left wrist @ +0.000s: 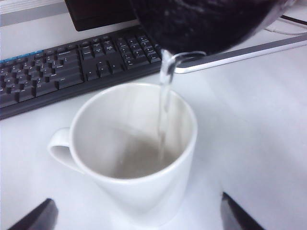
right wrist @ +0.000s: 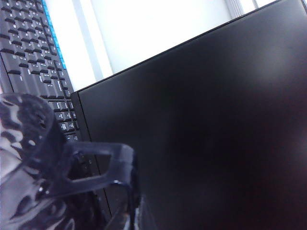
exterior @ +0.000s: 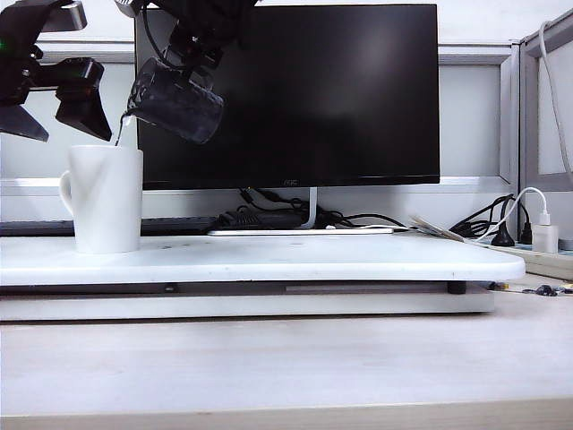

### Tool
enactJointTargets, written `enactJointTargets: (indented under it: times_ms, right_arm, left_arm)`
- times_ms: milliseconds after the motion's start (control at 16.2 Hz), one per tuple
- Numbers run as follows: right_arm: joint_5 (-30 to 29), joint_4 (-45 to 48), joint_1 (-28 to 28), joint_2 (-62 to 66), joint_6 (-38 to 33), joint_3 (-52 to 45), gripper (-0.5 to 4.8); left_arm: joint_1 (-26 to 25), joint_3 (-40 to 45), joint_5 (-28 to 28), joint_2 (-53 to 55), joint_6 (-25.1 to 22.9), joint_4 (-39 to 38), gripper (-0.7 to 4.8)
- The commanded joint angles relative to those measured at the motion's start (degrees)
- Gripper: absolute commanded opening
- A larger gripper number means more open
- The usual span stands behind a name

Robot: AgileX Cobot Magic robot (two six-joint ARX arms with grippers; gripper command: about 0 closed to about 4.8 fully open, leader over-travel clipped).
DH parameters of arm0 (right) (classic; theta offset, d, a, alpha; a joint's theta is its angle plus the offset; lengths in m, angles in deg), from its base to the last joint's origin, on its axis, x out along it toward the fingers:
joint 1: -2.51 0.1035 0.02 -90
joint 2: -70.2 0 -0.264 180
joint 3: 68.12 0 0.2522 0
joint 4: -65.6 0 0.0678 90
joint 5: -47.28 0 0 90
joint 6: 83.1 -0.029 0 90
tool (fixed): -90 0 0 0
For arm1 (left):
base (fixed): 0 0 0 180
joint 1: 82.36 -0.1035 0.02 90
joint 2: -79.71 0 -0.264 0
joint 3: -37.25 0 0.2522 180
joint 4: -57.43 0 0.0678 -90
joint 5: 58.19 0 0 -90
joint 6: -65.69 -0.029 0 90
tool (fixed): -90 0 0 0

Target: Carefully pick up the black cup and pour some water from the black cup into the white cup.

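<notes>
The black monitor [exterior: 295, 90] is the largest thing; the exterior view shows it upright behind the white tabletop [exterior: 269, 255], and in the right wrist view its dark screen [right wrist: 206, 129] covers most of the picture. The keyboard [left wrist: 72, 62] is only a thin dark strip behind the white cup in the exterior view, but the left wrist view shows its keys clearly, just behind the cup. The white cup [exterior: 106, 199] stands upright on the left part of the tabletop, its handle pointing left; only the left wrist view looks into it [left wrist: 139, 143] and shows a little water already at the bottom. The black cup [exterior: 176, 100] hangs tilted above and just to the right of the white cup, its mouth turned down to the left. The right gripper [exterior: 199, 40] is closed on the black cup from above; its fingers are hard to separate in the exterior view, and the right wrist view shows only the cup wall and handle [right wrist: 62, 163] very near. The left gripper [exterior: 54, 98] hovers open at the upper left, holding nothing; its two dark fingertips [left wrist: 33, 216] hang higher than the white cup without touching it. The water [left wrist: 164, 100] falls as a thin clear stream from the black cup's rim into the white cup, plain in the left wrist view and only a fine line [exterior: 120, 130] in the exterior view.
</notes>
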Motion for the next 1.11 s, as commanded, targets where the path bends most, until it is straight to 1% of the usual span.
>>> enactJointTargets:
  times_ms: [62, 247, 494, 679, 741, 926, 987, 1049, 1111]
  right_arm:
    - [0.2, 2.4, 0.4, -0.9, 0.2, 0.6, -0.06]
    - [0.2, 2.4, 0.5, -0.9, -0.8, 0.6, -0.06]
    - [0.3, 2.4, 0.4, -0.9, -8.7, 0.6, -0.06]
    - [2.8, 2.3, 0.3, -0.9, -19.7, 0.6, -0.06]
    - [4.1, 2.3, 0.0, -1.0, -24.4, 0.6, -0.06]
    - [5.0, 0.5, -2.3, -2.3, -38.7, 0.6, -0.06]
    - [7.2, -0.9, -3.7, -3.8, -41.2, 0.6, -0.06]
    - [7.5, -3.3, -5.3, -6.1, -43.1, 0.6, -0.06]
    - [7.1, -6.0, -6.7, -8.4, -45.9, 0.6, -0.06]
  left_arm:
    - [-0.1, -0.1, 0.2, -0.3, 0.0, 0.3, 4.79]
    - [-0.1, -0.1, 0.2, -0.8, 0.0, 0.3, 4.79]
    - [-0.1, -0.1, 0.2, -1.5, 0.0, -0.2, 4.79]
    - [-0.1, -0.1, 0.2, -2.5, 0.0, -1.0, 4.79]
    - [-0.1, -0.1, 0.2, -3.4, 0.0, -0.9, 4.79]
    - [-0.1, -0.1, 0.1, -5.3, 0.0, -0.7, 4.79]
    - [-0.1, -0.1, 0.2, -6.3, 0.0, -1.4, 4.79]
    - [-0.1, -0.1, 0.2, -6.8, 0.3, -1.6, 4.79]
    - [0.0, -0.1, -0.5, -7.3, 2.1, -0.9, 4.79]
